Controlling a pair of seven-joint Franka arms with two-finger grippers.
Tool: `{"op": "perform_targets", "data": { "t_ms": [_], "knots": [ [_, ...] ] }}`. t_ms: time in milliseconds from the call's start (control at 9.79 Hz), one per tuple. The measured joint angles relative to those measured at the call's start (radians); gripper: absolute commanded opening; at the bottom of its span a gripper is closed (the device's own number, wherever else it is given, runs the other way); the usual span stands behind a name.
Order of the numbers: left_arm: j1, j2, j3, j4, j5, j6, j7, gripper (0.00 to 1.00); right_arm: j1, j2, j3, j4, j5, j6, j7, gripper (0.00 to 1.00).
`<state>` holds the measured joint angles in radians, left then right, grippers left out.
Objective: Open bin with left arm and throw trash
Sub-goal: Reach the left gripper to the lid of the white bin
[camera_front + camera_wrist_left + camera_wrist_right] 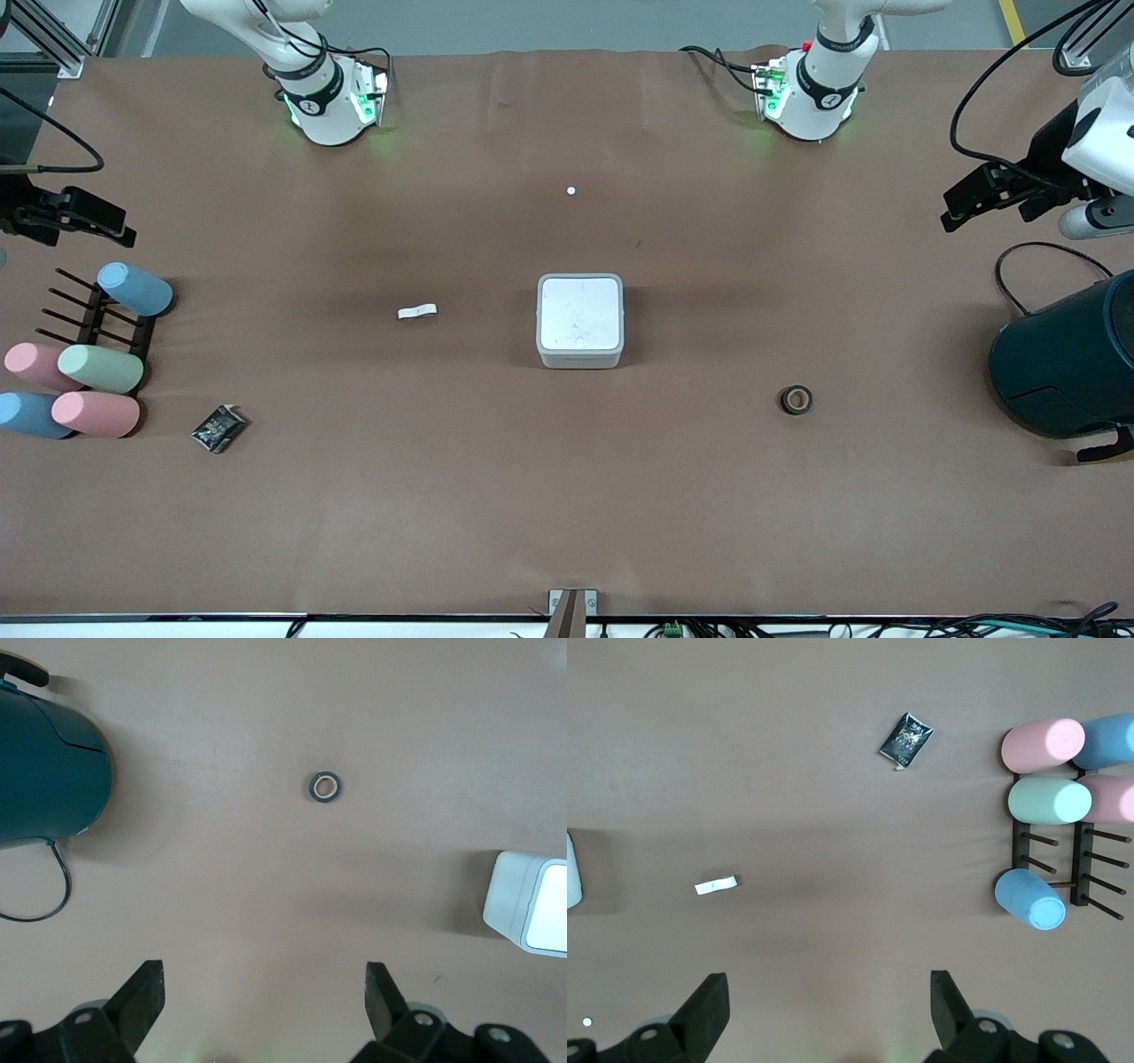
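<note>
Nearest the front camera: crumpled black foil wrapper (219,429) on the brown-covered table (567,496), toward the right arm's end, just beside a dark peg rack (93,321) bearing pastel cylinders, pink (96,414), blue, green.

Slightly farther, toward the left arm's end: small dark ring of tape (796,400), lying flat, near the big dark teal round container (1063,359).

Mid-table: small square white-grey plastic bin (579,320), flat lid down.

Short white paper strip (416,311) beside the bin, toward the right arm's end, apart from it.

Left gripper (264,997) over the left arm's end, above the teal container, jaws released, empty. Right gripper (828,1003) over the rack end, jaws released, empty.
</note>
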<state>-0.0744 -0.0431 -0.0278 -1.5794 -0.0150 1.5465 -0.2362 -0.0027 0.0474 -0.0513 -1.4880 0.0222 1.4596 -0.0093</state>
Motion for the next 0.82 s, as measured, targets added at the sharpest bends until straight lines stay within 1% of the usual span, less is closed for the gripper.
{"op": "perform_targets", "data": {
  "t_ms": [204,307,409,511,613,715,818],
  "knots": [
    [-0.001,0.002,0.000,0.000,0.000,0.000,0.000,1.00,0.000,0.000,0.000,0.000,0.000,0.000,0.000,1.00],
    [-0.003,0.008,-0.002,0.000,-0.001,-0.001,0.003,0.94,0.000,0.000,0.000,0.000,0.000,0.000,0.000,1.00],
    [-0.010,0.021,-0.009,-0.001,-0.013,-0.021,0.011,0.31,0.000,0.000,0.000,0.000,0.000,0.000,0.000,1.00],
    [-0.033,0.040,-0.029,-0.002,-0.038,-0.043,0.015,0.01,0.000,0.000,0.000,0.000,0.000,0.000,0.000,1.00],
    [-0.076,0.065,-0.058,-0.003,-0.056,-0.040,0.009,0.00,0.000,0.003,0.000,-0.001,0.000,0.000,0.000,1.00],
    [-0.139,0.109,-0.088,-0.006,-0.059,0.014,-0.013,0.00,0.000,0.014,0.001,-0.004,0.001,0.000,0.000,1.00],
    [-0.215,0.179,-0.107,-0.009,-0.059,0.125,-0.040,0.00,0.000,0.043,0.002,-0.012,0.001,0.015,0.000,1.00]
  ]
}}
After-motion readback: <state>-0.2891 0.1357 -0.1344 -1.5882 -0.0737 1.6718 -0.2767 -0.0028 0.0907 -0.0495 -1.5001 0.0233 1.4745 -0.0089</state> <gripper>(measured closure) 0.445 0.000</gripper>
